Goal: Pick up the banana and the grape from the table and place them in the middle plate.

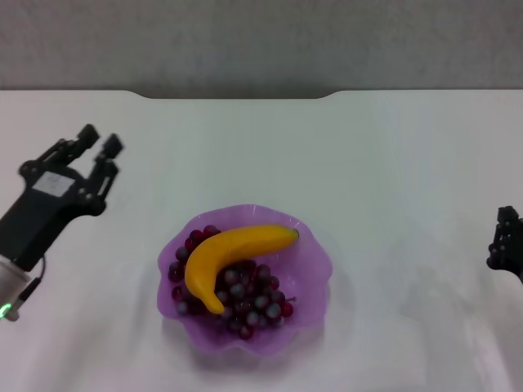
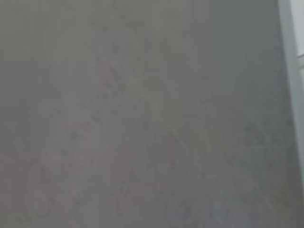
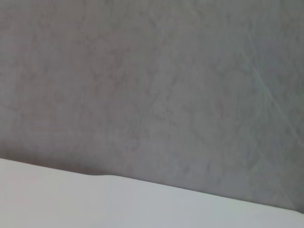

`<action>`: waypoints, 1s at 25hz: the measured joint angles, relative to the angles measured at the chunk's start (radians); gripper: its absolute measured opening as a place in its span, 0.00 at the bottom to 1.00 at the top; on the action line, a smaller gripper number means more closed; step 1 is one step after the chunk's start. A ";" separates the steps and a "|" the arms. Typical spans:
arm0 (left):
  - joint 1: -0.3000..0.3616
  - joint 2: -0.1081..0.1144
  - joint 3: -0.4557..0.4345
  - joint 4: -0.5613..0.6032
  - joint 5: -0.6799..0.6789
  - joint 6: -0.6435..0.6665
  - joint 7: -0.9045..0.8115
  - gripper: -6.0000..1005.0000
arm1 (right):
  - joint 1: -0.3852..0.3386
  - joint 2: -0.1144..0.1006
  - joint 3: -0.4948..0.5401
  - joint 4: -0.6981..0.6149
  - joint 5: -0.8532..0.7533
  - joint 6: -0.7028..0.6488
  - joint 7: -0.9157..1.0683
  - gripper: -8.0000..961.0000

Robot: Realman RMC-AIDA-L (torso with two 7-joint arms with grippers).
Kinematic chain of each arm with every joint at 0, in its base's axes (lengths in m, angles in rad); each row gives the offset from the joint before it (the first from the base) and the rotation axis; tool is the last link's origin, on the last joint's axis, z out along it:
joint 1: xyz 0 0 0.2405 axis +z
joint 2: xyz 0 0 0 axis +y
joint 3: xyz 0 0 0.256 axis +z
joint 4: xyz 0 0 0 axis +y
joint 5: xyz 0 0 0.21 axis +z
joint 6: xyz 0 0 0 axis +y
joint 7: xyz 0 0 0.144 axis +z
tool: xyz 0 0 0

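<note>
In the head view the purple scalloped plate stands on the white table, near its front middle. The yellow banana lies inside it, across the bunch of dark red-purple grapes. My left gripper is open and empty, raised at the left, well away from the plate. My right gripper shows only partly at the right edge, away from the plate. Neither wrist view shows the plate, the fruit or any fingers.
The table's notched far edge runs along the back, with a grey wall behind it. The right wrist view shows that wall and the table's far edge. The left wrist view shows mostly grey wall.
</note>
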State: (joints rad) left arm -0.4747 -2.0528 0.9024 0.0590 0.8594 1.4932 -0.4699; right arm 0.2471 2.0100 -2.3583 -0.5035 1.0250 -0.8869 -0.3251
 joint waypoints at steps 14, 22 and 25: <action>0.022 0.002 -0.004 -0.102 -0.270 -0.022 0.082 0.16 | 0.015 -0.001 0.008 0.044 0.005 -0.017 0.000 0.03; 0.020 0.006 -0.004 -0.104 -0.351 -0.135 0.080 0.16 | 0.021 -0.002 0.049 0.069 0.007 -0.017 0.000 0.03; 0.001 0.006 -0.003 -0.102 -0.351 -0.171 0.074 0.16 | 0.023 -0.003 0.074 0.086 0.007 -0.017 0.000 0.03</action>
State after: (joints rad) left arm -0.4736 -2.0469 0.8989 -0.0432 0.5084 1.3220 -0.3961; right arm 0.2700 2.0068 -2.2840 -0.4174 1.0322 -0.9036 -0.3253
